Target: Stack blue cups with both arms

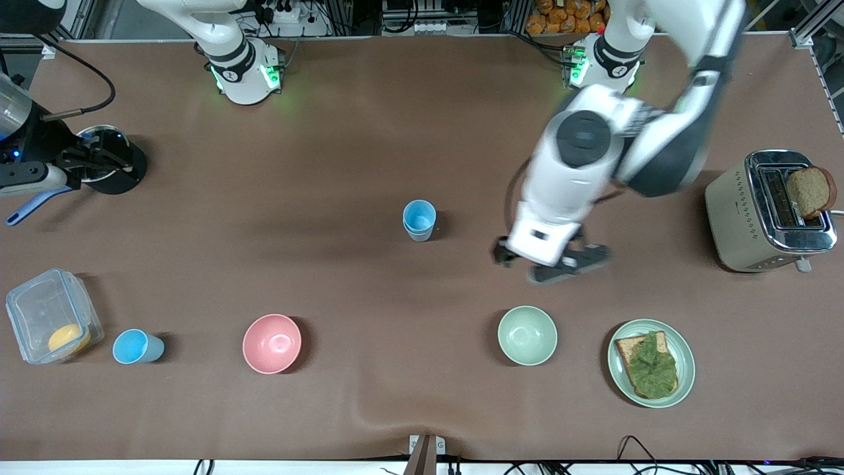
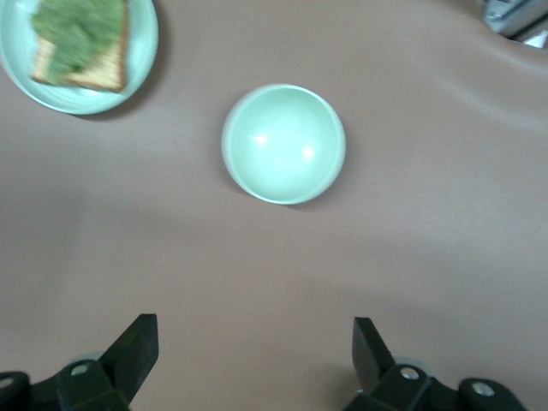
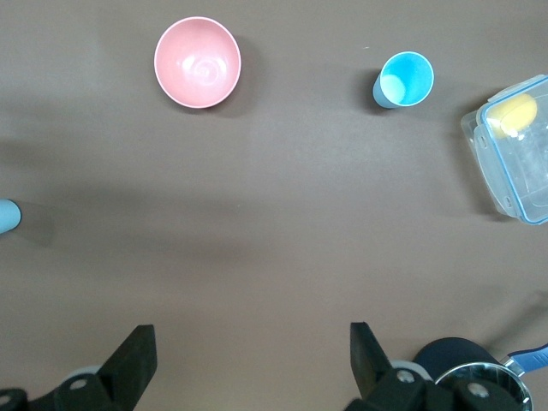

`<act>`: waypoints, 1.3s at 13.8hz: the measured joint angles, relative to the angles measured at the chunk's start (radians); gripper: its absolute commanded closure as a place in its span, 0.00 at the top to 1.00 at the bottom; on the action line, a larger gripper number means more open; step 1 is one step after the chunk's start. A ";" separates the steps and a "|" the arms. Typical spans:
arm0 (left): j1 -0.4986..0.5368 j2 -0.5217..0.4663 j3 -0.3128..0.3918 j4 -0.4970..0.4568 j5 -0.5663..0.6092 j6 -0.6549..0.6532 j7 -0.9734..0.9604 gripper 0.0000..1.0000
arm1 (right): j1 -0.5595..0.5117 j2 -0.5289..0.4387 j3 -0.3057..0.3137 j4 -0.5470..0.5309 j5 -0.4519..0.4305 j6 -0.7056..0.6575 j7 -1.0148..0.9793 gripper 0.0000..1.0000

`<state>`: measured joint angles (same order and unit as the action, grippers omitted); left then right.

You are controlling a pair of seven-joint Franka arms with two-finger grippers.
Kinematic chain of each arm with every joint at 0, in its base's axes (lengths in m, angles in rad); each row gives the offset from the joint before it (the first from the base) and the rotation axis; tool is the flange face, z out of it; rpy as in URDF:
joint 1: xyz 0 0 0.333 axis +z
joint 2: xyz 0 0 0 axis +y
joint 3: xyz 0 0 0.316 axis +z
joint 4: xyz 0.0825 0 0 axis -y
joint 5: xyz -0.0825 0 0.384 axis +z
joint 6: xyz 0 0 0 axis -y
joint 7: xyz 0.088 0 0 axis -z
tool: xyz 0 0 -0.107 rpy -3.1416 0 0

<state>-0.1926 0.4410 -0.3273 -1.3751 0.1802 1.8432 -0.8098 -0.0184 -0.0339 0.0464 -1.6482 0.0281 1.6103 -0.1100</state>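
A paler blue cup (image 1: 419, 220) stands upright in the middle of the table, with a second rim line showing just under its rim. Its edge shows in the right wrist view (image 3: 7, 216). A bright sky-blue cup (image 1: 137, 347) (image 3: 402, 80) stands near the front camera's edge, beside a clear container at the right arm's end. My left gripper (image 1: 544, 262) (image 2: 257, 342) is open and empty above bare table, between the middle cup and the toaster. My right gripper (image 1: 99, 158) (image 3: 253, 347) is open and empty, by a steel pot at the right arm's end.
A pink bowl (image 1: 271, 343) (image 3: 197, 62) and a pale green bowl (image 1: 527, 335) (image 2: 283, 143) stand near the front camera. A plate with toast (image 1: 651, 363) (image 2: 79, 51), a toaster (image 1: 768, 211), a clear container (image 1: 53, 315) (image 3: 514, 145) and a steel pot on a black base (image 1: 109, 161) (image 3: 467, 377) are also here.
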 measured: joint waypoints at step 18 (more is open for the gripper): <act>0.138 -0.440 0.189 -0.150 -0.131 -0.417 0.664 1.00 | 0.000 0.000 0.000 0.001 0.000 -0.022 0.000 1.00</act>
<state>-0.0541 0.0005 -0.1386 -1.5252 0.0490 1.4266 -0.1461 -0.0187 -0.0339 0.0464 -1.6471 0.0281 1.5881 -0.1100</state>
